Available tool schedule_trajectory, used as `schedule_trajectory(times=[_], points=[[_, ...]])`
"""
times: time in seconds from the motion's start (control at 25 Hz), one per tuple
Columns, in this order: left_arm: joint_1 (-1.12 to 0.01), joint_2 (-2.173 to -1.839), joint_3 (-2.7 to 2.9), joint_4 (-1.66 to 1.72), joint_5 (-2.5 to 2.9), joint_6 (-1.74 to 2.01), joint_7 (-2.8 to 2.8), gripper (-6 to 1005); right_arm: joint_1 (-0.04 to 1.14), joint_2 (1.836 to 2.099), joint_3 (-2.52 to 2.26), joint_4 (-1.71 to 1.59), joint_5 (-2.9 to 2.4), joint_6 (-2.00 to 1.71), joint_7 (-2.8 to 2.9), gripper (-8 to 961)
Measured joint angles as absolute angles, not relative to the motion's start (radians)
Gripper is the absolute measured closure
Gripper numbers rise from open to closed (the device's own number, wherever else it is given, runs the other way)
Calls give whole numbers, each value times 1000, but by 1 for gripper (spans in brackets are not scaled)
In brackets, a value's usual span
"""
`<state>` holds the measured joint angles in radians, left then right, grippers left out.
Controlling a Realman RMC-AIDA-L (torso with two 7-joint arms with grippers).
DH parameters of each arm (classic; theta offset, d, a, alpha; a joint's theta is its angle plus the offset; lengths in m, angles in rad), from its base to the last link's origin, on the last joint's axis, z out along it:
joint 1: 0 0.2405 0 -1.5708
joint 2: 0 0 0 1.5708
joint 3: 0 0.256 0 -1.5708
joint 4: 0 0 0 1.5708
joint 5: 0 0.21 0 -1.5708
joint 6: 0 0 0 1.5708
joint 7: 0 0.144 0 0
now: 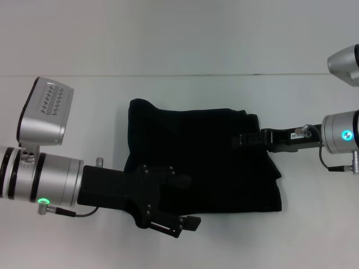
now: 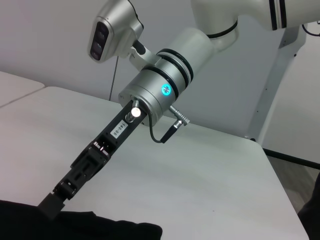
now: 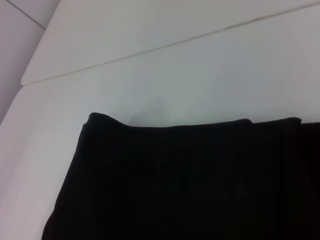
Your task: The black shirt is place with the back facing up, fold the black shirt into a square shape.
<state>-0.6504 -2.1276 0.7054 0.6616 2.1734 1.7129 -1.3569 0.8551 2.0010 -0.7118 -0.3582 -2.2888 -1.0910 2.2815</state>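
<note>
1. You have the shirt [image 1: 207,162] lying folded into a rough rectangle at the middle of the white table [image 1: 179,50]; no containers are in view.
2. Your left gripper [image 1: 188,216] sits at the shirt's near left corner; its fingers stand open.
3. Your right gripper [image 1: 242,140] reaches onto the shirt's right edge; black on black hides its fingers.
4. The table meets a pale wall [image 2: 45,40]; a seam crosses the far tabletop.
5. A small white label [image 2: 119,129] on the right gripper's body reads roughly "140-06".
</note>
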Motion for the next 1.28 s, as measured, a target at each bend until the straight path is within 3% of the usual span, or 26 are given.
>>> schedule_trajectory(times=[0.68,0.88,1.0,1.28], points=[[-656,-2126,702,661,2176,1693,-1356,51,867,2032,-718,-344,-2280,-1039,2282,93],[-656,-2124,698,665,2177,1692,-1356,50,870,2042,-714,-344,-2277,-1012,2279,317],[-656,-2122,698,665,2177,1685,-1356,50,870,2044,-714,-344,-2276,-1002,2277,569],[-655,-2117,702,660,2177,1672,-1357,60,871,2048,-713,-343,-2273,-994,2274,807]])
